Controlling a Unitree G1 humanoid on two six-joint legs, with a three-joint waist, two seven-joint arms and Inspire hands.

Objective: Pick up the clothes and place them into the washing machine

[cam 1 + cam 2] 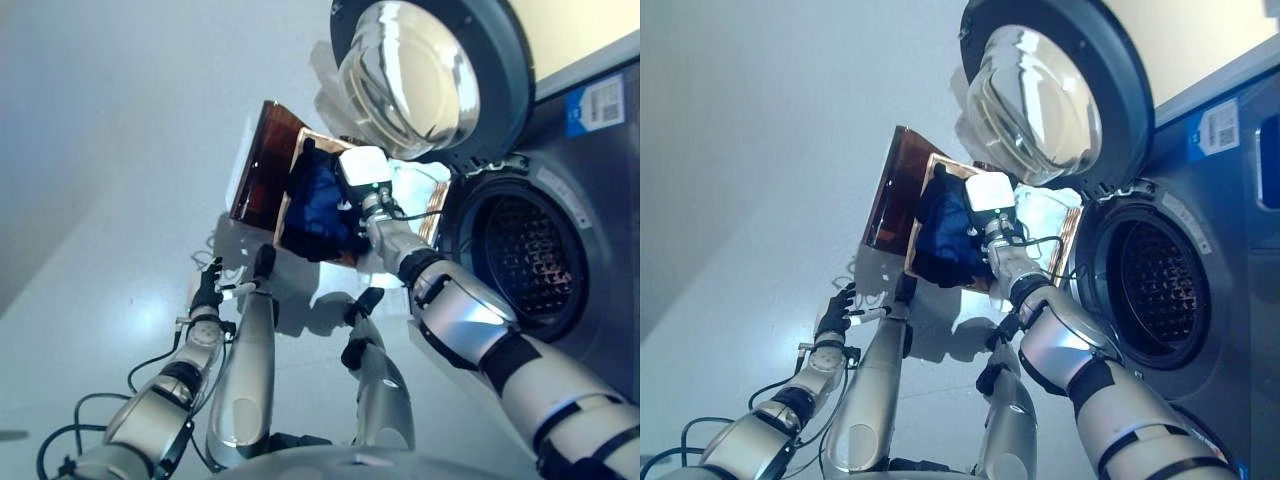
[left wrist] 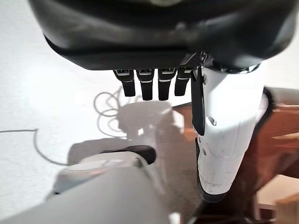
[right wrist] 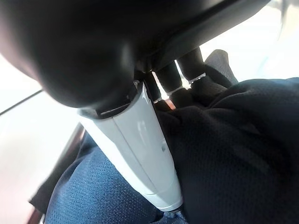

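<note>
Dark blue and black clothes [image 1: 315, 205] lie heaped in a basket [image 1: 262, 165] on a low brown table, just left of the washing machine. My right hand [image 3: 84, 46] reaches down into the heap. Its fingers [image 3: 170, 77] dig into a raised fold of the black cloth [image 3: 233, 140], and its white-covered thumb [image 3: 140, 149] presses on the near side of that fold. The washing machine's drum [image 1: 525, 260] stands open at the right, with its round glass door [image 1: 420, 75] swung out above the basket. My left hand [image 1: 207, 290] hangs low at the left, relaxed and holding nothing.
A white piece of cloth [image 1: 1050, 205] lies in the basket on the side nearest the machine. The table's brown top shows on the left. Pale floor [image 1: 100, 250] stretches away to the left of the basket.
</note>
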